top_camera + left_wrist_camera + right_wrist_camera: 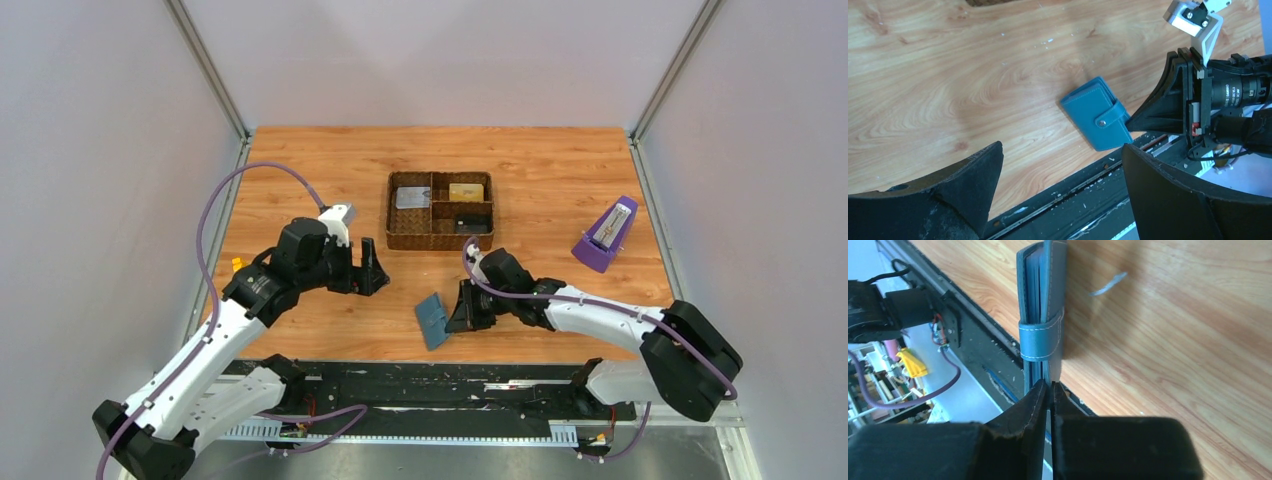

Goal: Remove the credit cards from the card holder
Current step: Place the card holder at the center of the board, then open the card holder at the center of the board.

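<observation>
The card holder [432,320] is a teal wallet, folded shut with its snap strap [1040,340] across the edge. It stands tilted on one edge near the table's front. My right gripper [462,310] is shut on the near edge of the card holder [1040,295], fingertips [1037,399] pinched tight. In the left wrist view the card holder [1096,120] shows its outer face, with the right gripper [1133,122] at its side. My left gripper [375,270] hangs open to the left, holding nothing. A gold-yellow credit card [466,191] lies in the tray.
A brown woven divided tray [438,240] sits mid-table, with a grey flat item [412,197] and a dark one [473,225] in other compartments. A purple metronome [606,235] stands at the right. A black rail [440,385] runs along the near edge.
</observation>
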### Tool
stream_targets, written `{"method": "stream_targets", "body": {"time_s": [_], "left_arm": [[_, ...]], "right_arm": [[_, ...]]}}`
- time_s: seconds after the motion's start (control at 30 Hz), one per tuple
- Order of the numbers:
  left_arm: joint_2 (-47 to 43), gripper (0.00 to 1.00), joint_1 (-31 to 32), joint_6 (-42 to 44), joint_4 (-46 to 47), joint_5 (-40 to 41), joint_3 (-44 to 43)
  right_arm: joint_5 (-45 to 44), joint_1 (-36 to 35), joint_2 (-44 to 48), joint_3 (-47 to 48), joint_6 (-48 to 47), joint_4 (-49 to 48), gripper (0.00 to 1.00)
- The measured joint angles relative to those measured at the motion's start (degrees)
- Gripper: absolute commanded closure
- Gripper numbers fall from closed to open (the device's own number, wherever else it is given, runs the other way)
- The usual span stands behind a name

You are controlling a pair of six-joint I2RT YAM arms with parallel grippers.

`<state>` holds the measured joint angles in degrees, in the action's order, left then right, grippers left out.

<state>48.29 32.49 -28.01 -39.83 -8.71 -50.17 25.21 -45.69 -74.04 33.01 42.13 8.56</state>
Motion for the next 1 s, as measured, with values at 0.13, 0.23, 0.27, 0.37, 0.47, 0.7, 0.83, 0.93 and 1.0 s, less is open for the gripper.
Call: {"method": "stream_targets", "body": {"time_s": [0.13,0.23,0.27,0.37,0.47,0.7,0.83,0.93,1.0], "left_arm": [[1.62,0.06,0.00,-0.44,1.14,-1.81,0.61],[2.93,0.07,0.00,-0.72,2.60,-3.45,0.94],[3.39,0.07,0.00,-0.87,3.06,-3.93,1.07],[4.37,0.07,0.00,-1.09,3.58,-4.72,1.29],[4.59,0.07,0.00,-1.07,3.63,-4.70,1.38],[0.83,0.05,0.00,0.02,0.79,-0.94,1.01],[-2.89,0.04,0.00,1.38,-2.58,2.80,-1.44],[-6.10,0.02,0.00,2.51,-4.04,5.66,-3.15],[-8.37,0.02,0.00,3.02,-4.61,7.39,-3.37]], "right_arm": [[-3.19,0.00,-0.90,-0.20,-0.24,0.66,0.80],[-5.88,0.00,-0.90,-0.15,-0.55,2.19,0.75],[-6.49,0.00,-0.87,-0.13,-0.59,2.69,0.74],[-9.44,0.00,-0.72,0.83,-0.57,6.01,0.72],[-12.52,-0.48,0.33,2.60,-0.11,9.55,0.72],[-20.90,-6.71,0.39,10.08,2.97,15.10,0.72],[-26.29,-10.67,-5.35,16.61,5.31,17.84,0.70],[-30.01,-13.18,-10.93,21.29,6.34,20.20,0.70],[-32.61,-14.62,-14.53,24.06,6.93,22.29,0.70]]}}
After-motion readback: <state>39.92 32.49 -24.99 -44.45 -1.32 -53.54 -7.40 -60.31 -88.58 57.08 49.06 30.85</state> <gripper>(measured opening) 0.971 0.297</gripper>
